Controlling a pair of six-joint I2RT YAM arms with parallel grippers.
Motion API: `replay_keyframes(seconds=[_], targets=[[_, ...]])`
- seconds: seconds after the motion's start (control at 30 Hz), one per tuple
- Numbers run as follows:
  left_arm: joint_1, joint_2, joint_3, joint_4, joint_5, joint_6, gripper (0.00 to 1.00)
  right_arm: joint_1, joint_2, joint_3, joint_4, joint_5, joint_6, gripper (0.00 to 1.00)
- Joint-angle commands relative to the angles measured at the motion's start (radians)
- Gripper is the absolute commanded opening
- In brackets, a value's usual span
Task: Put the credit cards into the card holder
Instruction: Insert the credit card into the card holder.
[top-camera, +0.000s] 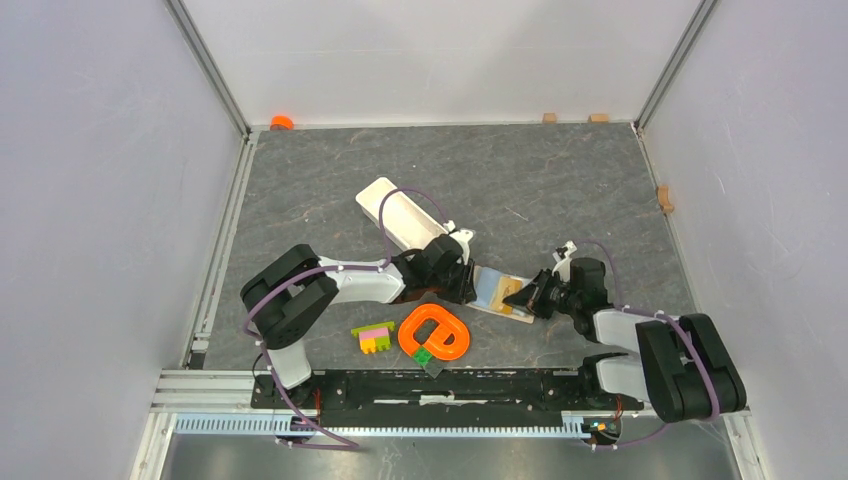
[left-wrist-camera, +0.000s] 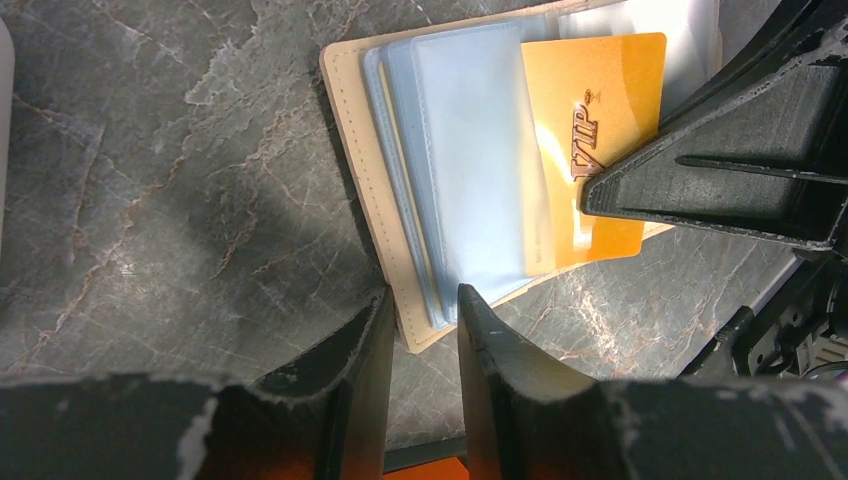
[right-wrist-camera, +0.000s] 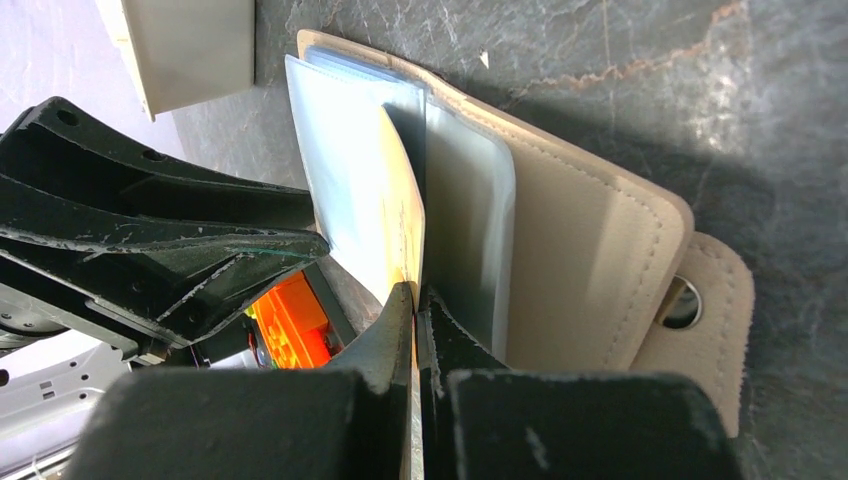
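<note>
The beige card holder (top-camera: 495, 295) lies open on the dark table between both arms, clear and light blue sleeves showing (left-wrist-camera: 470, 150). I cannot tell a light blue card from those sleeves. The orange-gold card (left-wrist-camera: 595, 140), printed VIP, rests over the sleeves, its left edge seemingly tucked under a clear one. My right gripper (right-wrist-camera: 415, 292) is shut on this card's edge (right-wrist-camera: 405, 210), beside the holder's beige cover (right-wrist-camera: 590, 250) and clasp tab (right-wrist-camera: 700, 300). My left gripper (left-wrist-camera: 425, 305) is narrowly open, its tips straddling the holder's near corner (left-wrist-camera: 350, 120).
A long white tray (top-camera: 400, 215) lies behind the left gripper. An orange ring toy (top-camera: 435, 332), a pink-yellow-green brick stack (top-camera: 374, 337) and a small green brick (top-camera: 425, 355) sit near the arm bases. Small wooden blocks (top-camera: 549, 118) line the back wall.
</note>
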Motion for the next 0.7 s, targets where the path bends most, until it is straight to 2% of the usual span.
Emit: replay_keyframes(seconds=[0.0, 0.4, 0.67], targets=[[-0.022, 0.014, 0.001, 0.057, 0.048, 0.012, 0.35, 0.012, -0.025, -0.053, -0.146, 0.130, 0.006, 0.00], [-0.022, 0.010, -0.021, 0.091, 0.056, -0.009, 0.33, 0.012, -0.141, -0.097, -0.191, 0.188, 0.066, 0.00], [-0.021, 0.011, -0.023, 0.112, 0.077, -0.006, 0.33, 0.012, -0.098, -0.119, -0.176, 0.182, 0.090, 0.00]])
